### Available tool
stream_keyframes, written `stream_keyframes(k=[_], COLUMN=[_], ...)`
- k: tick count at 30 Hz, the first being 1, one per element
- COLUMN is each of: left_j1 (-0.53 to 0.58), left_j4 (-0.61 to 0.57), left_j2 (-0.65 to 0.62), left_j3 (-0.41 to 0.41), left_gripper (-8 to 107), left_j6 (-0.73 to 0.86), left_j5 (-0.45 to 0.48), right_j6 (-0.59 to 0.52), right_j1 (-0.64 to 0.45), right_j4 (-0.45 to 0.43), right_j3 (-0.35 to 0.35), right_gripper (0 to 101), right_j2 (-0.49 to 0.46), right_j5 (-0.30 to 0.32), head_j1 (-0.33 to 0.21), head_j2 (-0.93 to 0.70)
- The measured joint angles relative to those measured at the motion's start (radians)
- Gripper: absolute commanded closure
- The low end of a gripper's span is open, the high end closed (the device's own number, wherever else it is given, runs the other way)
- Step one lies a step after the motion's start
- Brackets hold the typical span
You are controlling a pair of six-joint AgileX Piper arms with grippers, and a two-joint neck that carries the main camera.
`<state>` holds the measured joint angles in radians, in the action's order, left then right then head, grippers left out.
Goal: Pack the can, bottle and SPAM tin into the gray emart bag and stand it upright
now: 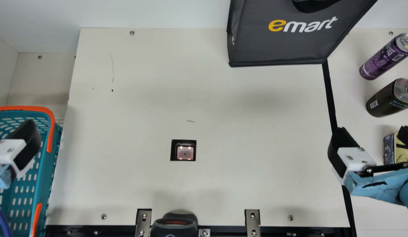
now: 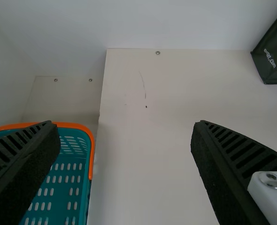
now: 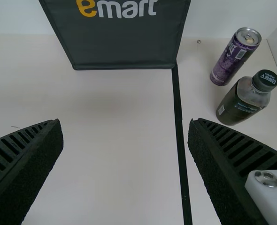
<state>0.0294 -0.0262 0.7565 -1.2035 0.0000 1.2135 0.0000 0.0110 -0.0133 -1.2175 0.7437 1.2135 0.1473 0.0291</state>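
At right of frame, see bottle (image 1: 381,100) and can (image 1: 381,62) upright, up-frame of nearer right fingers (image 1: 337,146), spread, empty; left fingers (image 1: 33,141) likewise released.

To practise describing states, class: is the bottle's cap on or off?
On. In the right wrist view, a dark cap sits over the mouth of the bottle, whose clear shoulder shows just below.
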Motion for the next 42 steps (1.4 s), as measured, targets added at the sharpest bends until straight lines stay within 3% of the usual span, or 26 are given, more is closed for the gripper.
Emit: stream_keyframes(k=[4,16,42], left_j1=[0.0,0.0,0.0], left_j4=[0.0,0.0,0.0], left_j2=[0.0,0.0,0.0], left_j3=[0.0,0.0,0.0], left_gripper=[9,9,9], left_j6=[0.0,0.0,0.0], left_j5=[0.0,0.0,0.0], right_j6=[0.0,0.0,0.0], right_j1=[0.0,0.0,0.0], right_j4=[0.0,0.0,0.0], right_j3=[0.0,0.0,0.0], right_gripper=[6,6,6], right_j2=[0.0,0.0,0.0], right_j5=[0.0,-0.001,0.0], head_j1=[-0.029,-0.296,-0.299], head_j2=[0.046,0.311,0.319])
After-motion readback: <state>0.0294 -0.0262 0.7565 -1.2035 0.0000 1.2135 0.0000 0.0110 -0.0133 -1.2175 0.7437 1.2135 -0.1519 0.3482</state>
